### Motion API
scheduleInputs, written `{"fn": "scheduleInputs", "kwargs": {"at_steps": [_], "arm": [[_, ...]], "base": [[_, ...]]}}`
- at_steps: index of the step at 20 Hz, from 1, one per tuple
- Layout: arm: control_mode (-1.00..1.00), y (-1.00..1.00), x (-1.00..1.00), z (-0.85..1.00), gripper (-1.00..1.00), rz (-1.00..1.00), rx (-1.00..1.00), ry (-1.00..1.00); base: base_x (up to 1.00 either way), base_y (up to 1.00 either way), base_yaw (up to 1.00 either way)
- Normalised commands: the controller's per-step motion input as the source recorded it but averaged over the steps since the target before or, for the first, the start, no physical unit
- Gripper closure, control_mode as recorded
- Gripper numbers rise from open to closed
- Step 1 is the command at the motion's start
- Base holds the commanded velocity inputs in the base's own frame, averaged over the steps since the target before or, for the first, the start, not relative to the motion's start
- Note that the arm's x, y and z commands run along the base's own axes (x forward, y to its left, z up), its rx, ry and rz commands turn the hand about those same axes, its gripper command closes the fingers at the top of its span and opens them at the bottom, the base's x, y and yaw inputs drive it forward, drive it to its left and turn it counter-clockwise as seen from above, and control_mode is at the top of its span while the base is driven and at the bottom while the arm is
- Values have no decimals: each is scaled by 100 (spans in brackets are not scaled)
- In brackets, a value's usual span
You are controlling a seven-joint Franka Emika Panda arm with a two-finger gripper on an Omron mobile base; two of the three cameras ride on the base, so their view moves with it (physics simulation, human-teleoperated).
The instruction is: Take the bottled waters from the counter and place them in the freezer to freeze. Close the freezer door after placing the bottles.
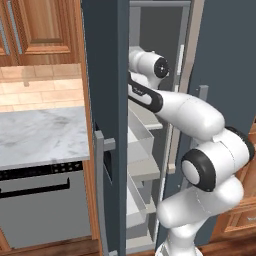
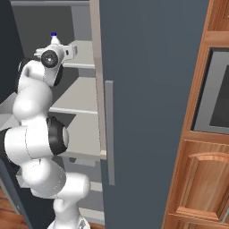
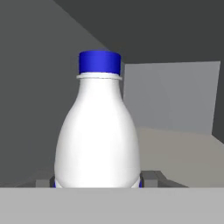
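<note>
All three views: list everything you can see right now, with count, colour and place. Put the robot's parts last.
Bottle: one, white with a blue cap, upright inside the freezer, between the gripper fingers.
Freezer: one, dark slate-grey, open, grey inside.
Inner shelves: several, grey, stacked inside the freezer.
Freezer door: one, dark slate-grey, swung open, with a grey bar handle.
Door bins: several, white, on the door's inner face.
Counter: one, white-grey marble, left of the freezer.
Dishwasher front: one, grey, under the counter.
Cabinets: brown wood, above the counter and right of the freezer.
Arm: one, white with dark joints, reaching into the freezer.
Gripper: one, dark fingers either side of the bottle's base.
</note>
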Motion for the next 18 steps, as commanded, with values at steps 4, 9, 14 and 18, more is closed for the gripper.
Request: {"fn": "scheduleInputs", "kwargs": {"at_steps": [4,9,14,18], "arm": [[-100,0,44,-12,100,0,-2,0],[-100,0,50,-3,100,0,0,0],[-100,0,36,-14,100,0,-1,0],[-100,0,24,-35,100,0,-4,0]], "base": [[0,0,0],[0,0,0],[0,0,0],[0,0,0]]}}
